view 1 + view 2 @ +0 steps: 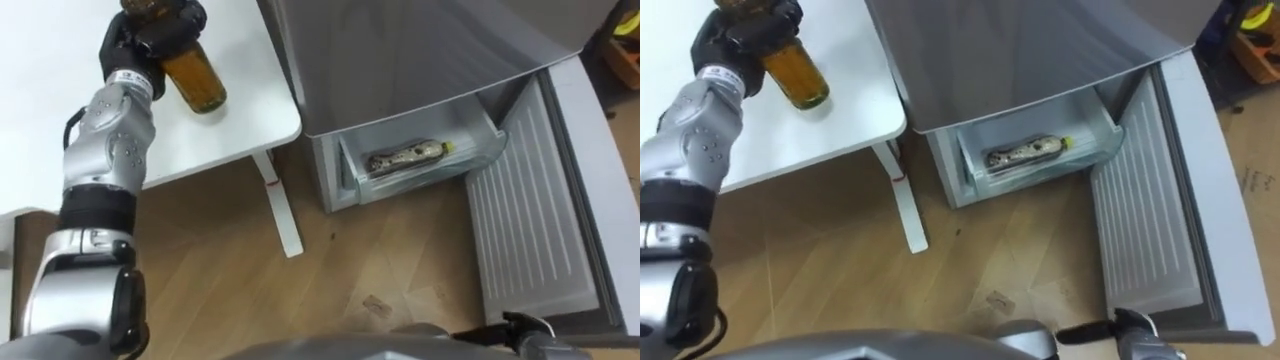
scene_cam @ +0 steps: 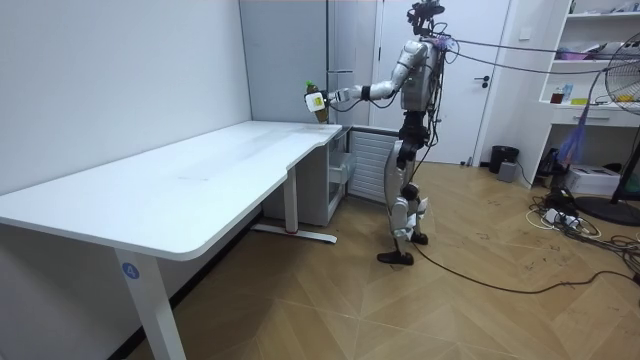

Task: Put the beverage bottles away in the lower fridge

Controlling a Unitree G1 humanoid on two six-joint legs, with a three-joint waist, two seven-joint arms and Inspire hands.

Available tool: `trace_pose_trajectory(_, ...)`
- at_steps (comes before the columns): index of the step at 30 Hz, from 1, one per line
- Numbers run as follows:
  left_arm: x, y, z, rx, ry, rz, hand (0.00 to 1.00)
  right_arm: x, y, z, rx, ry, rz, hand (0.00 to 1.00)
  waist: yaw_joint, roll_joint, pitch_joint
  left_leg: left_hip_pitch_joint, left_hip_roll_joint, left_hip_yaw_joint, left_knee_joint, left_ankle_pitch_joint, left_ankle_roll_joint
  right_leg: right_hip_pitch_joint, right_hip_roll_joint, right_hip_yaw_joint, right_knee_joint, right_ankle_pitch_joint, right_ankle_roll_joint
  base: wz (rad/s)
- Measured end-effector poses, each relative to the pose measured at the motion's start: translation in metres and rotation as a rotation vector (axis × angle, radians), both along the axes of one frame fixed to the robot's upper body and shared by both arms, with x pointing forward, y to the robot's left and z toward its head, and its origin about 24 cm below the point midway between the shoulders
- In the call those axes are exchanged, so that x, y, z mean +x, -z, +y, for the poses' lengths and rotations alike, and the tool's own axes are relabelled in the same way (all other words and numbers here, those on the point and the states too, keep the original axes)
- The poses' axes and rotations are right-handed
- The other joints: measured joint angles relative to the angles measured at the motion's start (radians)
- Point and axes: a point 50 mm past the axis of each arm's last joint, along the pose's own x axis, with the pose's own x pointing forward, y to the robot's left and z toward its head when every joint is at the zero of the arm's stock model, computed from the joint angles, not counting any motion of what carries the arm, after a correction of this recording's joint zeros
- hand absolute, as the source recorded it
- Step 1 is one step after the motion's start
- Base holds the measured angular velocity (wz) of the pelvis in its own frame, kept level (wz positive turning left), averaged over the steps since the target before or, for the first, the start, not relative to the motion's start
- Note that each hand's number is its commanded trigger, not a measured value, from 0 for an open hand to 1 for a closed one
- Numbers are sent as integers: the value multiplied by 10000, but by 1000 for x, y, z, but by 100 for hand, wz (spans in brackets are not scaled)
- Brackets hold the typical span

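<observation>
Left eye view: amber bottle (image 1: 196, 82) in left hand (image 1: 150, 38) (over table (image 1: 245, 115)).

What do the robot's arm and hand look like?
The left arm has rounded silver shells with black joints between them and a thin black cable looping beside it. The left hand is black, with a white printed band at the wrist.

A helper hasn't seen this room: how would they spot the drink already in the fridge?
Right of the white table stands the grey fridge, its bottom drawer open. A yellow-capped bottle lies on its side there, unlike the amber bottle held in the left hand.
</observation>
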Motion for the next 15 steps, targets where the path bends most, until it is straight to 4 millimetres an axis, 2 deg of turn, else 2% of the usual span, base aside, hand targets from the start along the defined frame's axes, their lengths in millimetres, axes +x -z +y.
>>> trace_pose_trajectory(3, -10, -2, -8, -167, 240, -403, 100, 1, 2, 9, 357, -40, -83, 0, 331, -78, -26, 11, -39, -178, 1, 0, 0, 109, -11, -251, -44, 5, -4, 21)
trace_pose_trajectory(6, -16, -11, -15, -138, 517, -901, 100, 4, 3, 12, 607, -241, -240, 0, 559, -85, -20, -98, -157, -613, 18, 0, 0, 258, -34, -520, -208, 13, -12, 36)
trace_pose_trajectory(8, -22, -21, -19, -26, 776, -1422, 100, 7, 2, 15, 715, -585, -302, 0, 914, -85, -19, -133, -169, -652, 22, 1, -1, 289, -46, -763, -270, 13, -12, 14)
trace_pose_trajectory(13, -29, -33, -25, -4, 1175, -2100, 100, 15, 1, 23, 1112, -1313, -546, 0, 1302, -52, 1, -170, -248, -888, 37, 4, 4, 427, -83, -1157, -336, 12, -11, 20)
trace_pose_trajectory(15, -31, -35, -28, -73, 1272, -2225, 100, 21, 0, 26, 1229, -1625, -695, 0, 1350, -51, 11, -197, -273, -964, 43, 4, 5, 463, -96, -1319, -337, 12, -11, 15)
